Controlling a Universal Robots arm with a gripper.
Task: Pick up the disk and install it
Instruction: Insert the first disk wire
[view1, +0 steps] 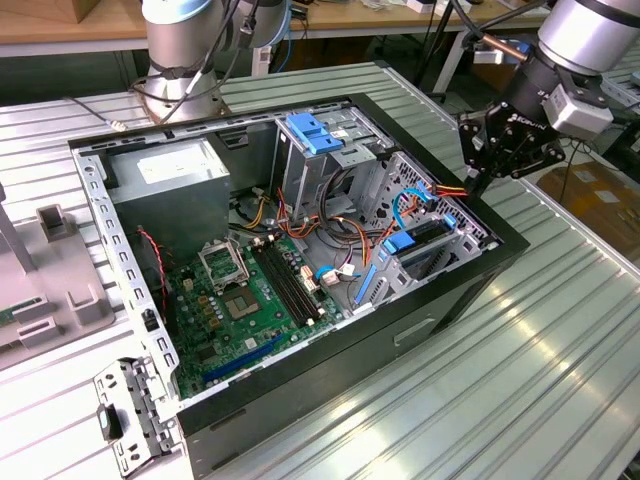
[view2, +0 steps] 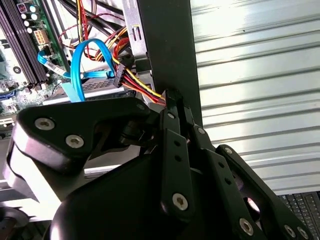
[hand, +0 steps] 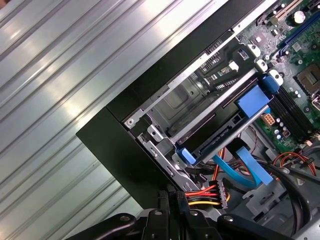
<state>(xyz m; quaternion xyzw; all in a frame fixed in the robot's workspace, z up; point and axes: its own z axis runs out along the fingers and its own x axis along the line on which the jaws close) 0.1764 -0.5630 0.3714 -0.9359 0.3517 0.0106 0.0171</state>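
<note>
Gripper on the power cable at the case's right edge, disk seated in its bay

In the exterior view the gripper (view1: 480, 178) hangs over the right rim of the open computer case (view1: 500, 262), its fingers (view2: 172, 107) drawn together on the red, yellow and black power cable (view1: 452, 188), whose black connector (hand: 222, 192) lies just inside the case wall. The disk (view1: 425, 240) sits in the drive bay near the case's right side, its blue carrier rails (hand: 252, 100) showing at the edge, just beside the gripper. One blue data cable curls up next to it. Left of the bay lies the green motherboard (view1: 235, 300); the grey power supply (view1: 170, 180) stands at the far left.
</note>
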